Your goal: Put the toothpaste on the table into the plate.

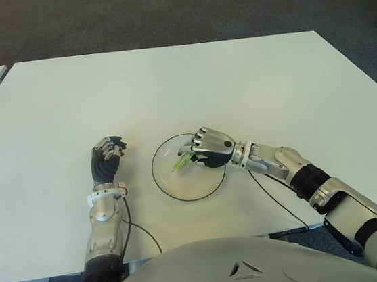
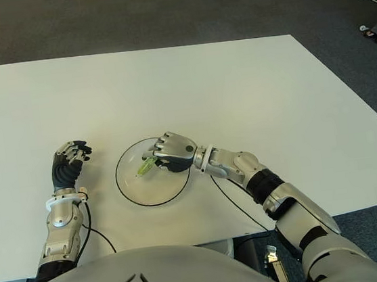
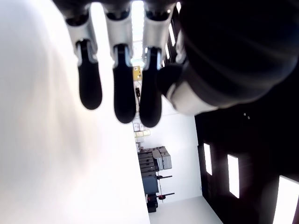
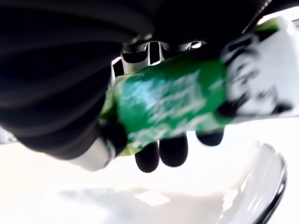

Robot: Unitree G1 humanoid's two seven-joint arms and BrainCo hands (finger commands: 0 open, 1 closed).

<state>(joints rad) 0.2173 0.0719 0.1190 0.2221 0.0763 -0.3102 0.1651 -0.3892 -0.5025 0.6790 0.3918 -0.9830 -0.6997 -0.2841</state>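
Toothpaste clasped in right hand above plate, left hand curled, holding nothing, left of plate on table

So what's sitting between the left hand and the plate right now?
Nothing: both eye views show only bare table between the idle left hand and the plate. The toothpaste is over the plate, gripped by the right hand.

Both eye views look down from the head onto the same tabletop, slightly offset sideways. Each wrist view sits close against its own robot hand.
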